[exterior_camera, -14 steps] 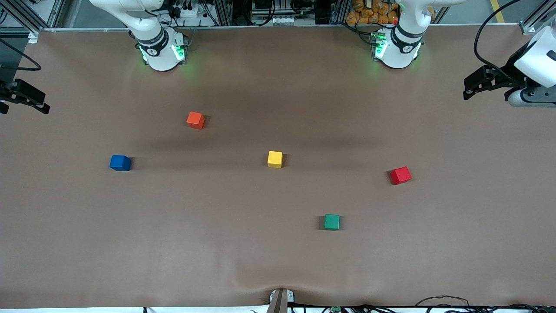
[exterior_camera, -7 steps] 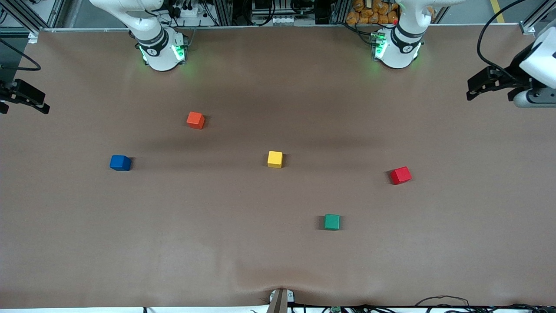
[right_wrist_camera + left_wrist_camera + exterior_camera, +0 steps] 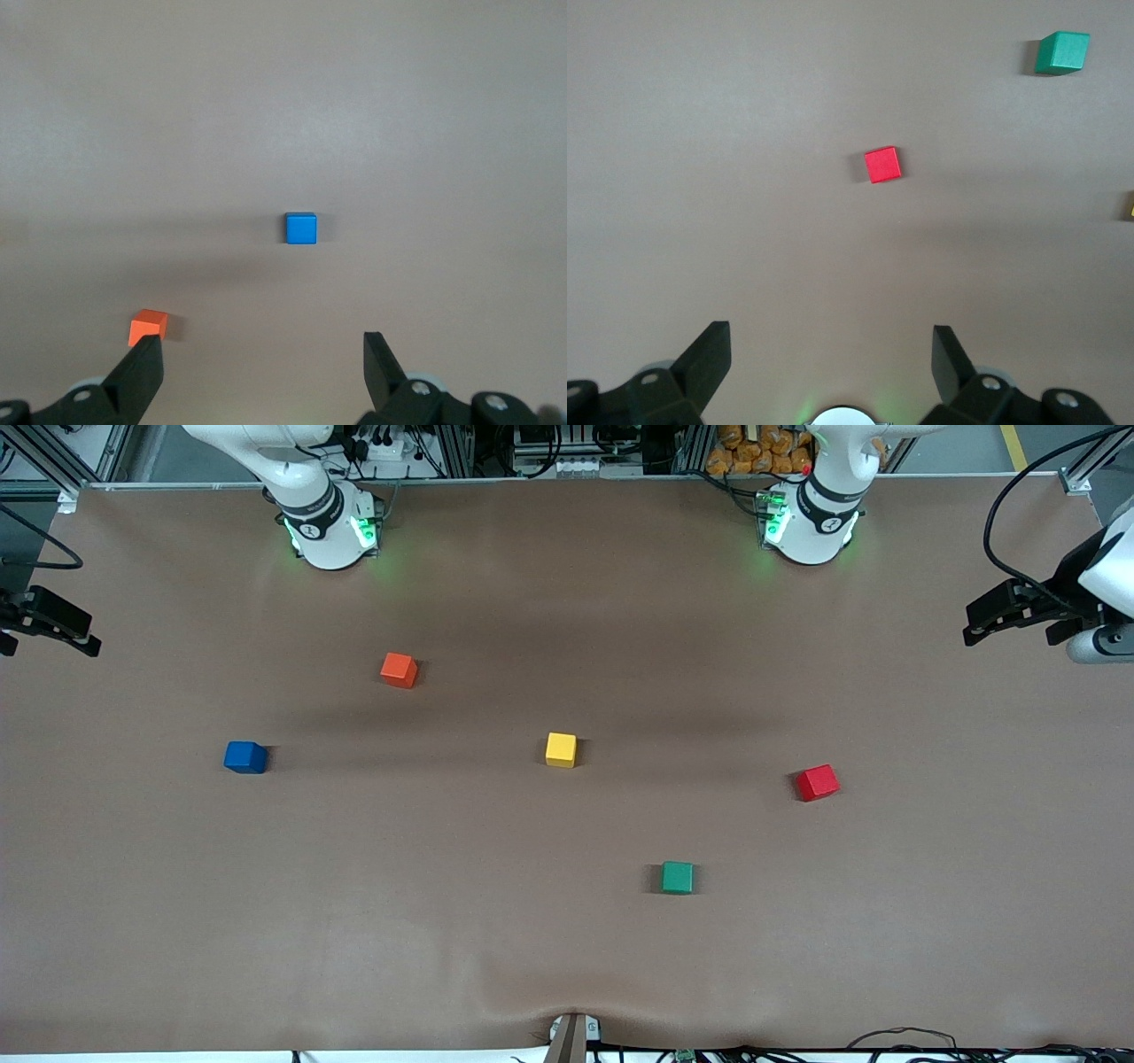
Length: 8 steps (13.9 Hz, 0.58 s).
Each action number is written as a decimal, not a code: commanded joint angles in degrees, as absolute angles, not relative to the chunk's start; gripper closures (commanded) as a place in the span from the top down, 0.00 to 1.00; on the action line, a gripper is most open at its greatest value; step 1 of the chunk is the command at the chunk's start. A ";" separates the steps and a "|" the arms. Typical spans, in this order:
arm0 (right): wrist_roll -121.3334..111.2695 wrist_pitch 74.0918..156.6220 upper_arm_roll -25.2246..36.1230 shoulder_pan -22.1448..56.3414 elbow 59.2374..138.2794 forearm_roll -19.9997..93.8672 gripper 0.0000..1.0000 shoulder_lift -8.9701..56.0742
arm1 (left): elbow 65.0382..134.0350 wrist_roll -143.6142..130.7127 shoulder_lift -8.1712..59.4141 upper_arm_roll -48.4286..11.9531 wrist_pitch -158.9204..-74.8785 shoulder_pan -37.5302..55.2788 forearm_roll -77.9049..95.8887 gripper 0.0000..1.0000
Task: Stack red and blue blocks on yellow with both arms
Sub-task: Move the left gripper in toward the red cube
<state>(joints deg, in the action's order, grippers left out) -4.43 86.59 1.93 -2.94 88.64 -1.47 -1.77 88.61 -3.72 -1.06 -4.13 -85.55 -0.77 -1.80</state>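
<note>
Both my grippers hung empty at the frame's edges, nothing stacked.
Left gripper [image 3: 983, 622] and right gripper [image 3: 66, 631] held fingers apart, ready for red [image 3: 817, 782] and blue [image 3: 245, 757]; yellow [image 3: 561, 749] sat mid-frame as base.

Even bright light, soft shadows, sharp focus.

5 cubes [image 3: 561, 749] – 2 arms [image 3: 310, 505]

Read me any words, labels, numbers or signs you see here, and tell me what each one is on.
No text here is readable.
Right arm's base band: a small round mark, too small to read.
Left arm's base band: the same kind of mark, unreadable.
The cubes and the table carry no markings.
</note>
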 commanded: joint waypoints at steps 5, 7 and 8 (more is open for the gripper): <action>-3.60 86.57 1.41 -3.96 89.91 -0.62 1.00 -2.99 | 87.98 -4.92 -0.70 -4.57 -85.96 -0.79 -1.76 1.00; -3.60 86.49 1.41 -3.96 89.91 -0.62 1.00 -2.90 | 89.12 -4.92 -0.79 -4.66 -86.22 -0.88 -1.76 1.00; -3.60 86.48 1.41 -3.96 89.91 -0.53 1.00 -2.99 | 89.12 -4.92 -0.70 -4.66 -86.22 -0.79 -1.76 1.00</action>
